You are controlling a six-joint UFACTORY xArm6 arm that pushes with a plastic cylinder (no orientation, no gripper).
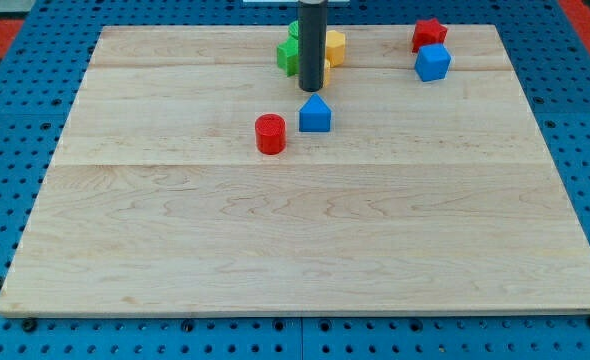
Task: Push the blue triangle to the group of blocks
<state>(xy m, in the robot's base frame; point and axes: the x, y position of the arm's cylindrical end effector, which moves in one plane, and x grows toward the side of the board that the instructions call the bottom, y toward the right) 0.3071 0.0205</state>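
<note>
my tip [310,89] sat near the view's top, just above the blue triangle [315,114], close to it, though i could not tell whether the two touched. i carried no claw at all, only the dark rod, so nothing was gripped.

the blue triangle lay on the tabletop [305,240] a little right of centre in the upper part of the board. the red cylinder [270,133] stood just beside it on the view's left and slightly lower, with a narrow gap between them.

behind my rod, hard up near the tabletop's top edge, two green blocks [289,50] and two yellow blocks [334,46] were clustered together; the rod hid part of them, so i could not make out their shapes. the blue triangle was near this cluster but apart from it.

toward the view's right, also close to the top edge, a red block [429,34] rested touching a blue cube [433,62] just below it. these two were well apart from the blue triangle.

all the blocks were in the upper half. from the red cylinder down to the bottom edge the wood lay open, as did both side margins. the blue pegboard [15,120] ringed the tabletop on every side.
</note>
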